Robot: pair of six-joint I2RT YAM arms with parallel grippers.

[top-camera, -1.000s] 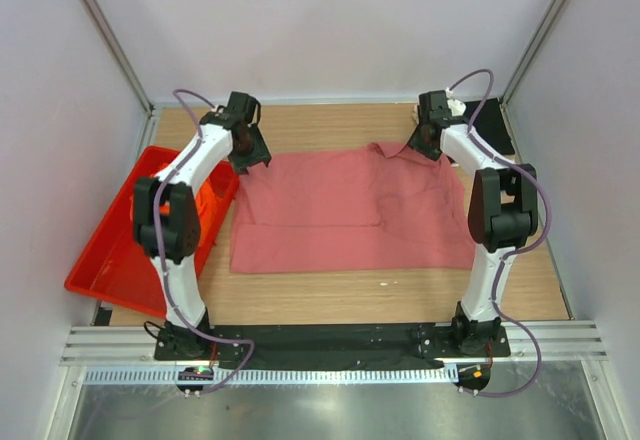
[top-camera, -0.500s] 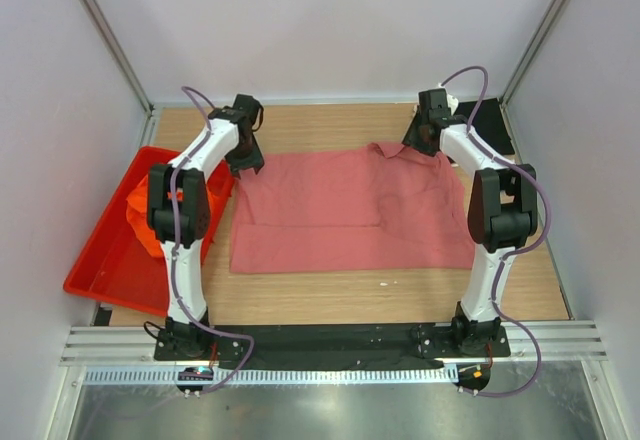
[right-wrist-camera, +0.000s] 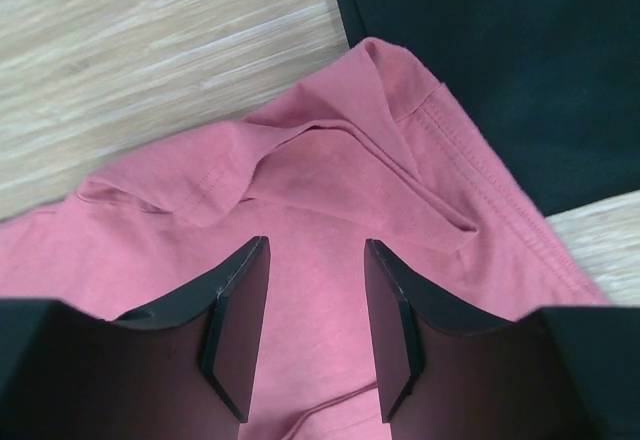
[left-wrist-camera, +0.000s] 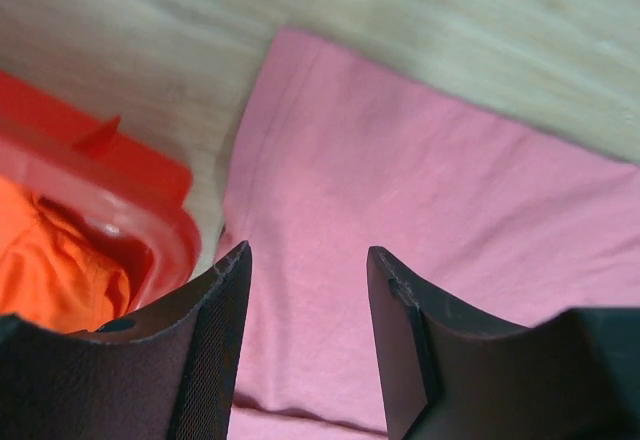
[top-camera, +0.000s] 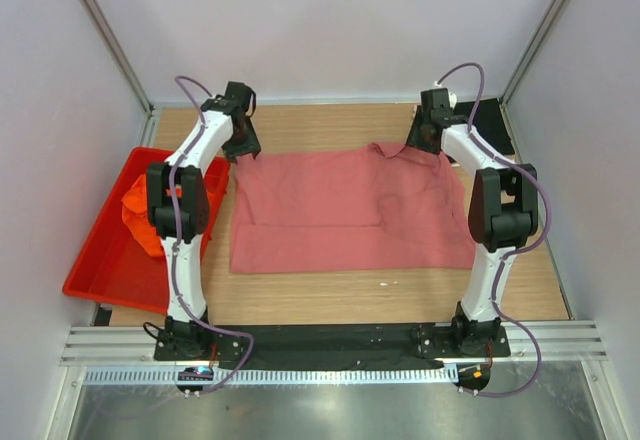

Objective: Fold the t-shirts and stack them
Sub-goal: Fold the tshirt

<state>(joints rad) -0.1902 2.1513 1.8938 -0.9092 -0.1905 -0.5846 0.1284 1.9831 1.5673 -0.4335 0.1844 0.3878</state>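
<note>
While the orange t-shirt (top-camera: 138, 218) lies bunched in the red tray (top-camera: 95, 265) at the left, the left gripper (left-wrist-camera: 308, 255) hangs with jaws spread, grasping nothing, over the far left corner of the rose-red t-shirt (top-camera: 340, 210), which is spread on the table (top-camera: 330, 295). The right gripper (right-wrist-camera: 315, 245), likewise released, hovers above the shirt's rumpled far right corner, which touches the black t-shirt (right-wrist-camera: 520, 60).

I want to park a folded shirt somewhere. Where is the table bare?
The table is bare in a near strip between the rose shirt and the arm bases, and in a far strip behind it. Left is taken by the tray, the far right corner by the black shirt.
</note>
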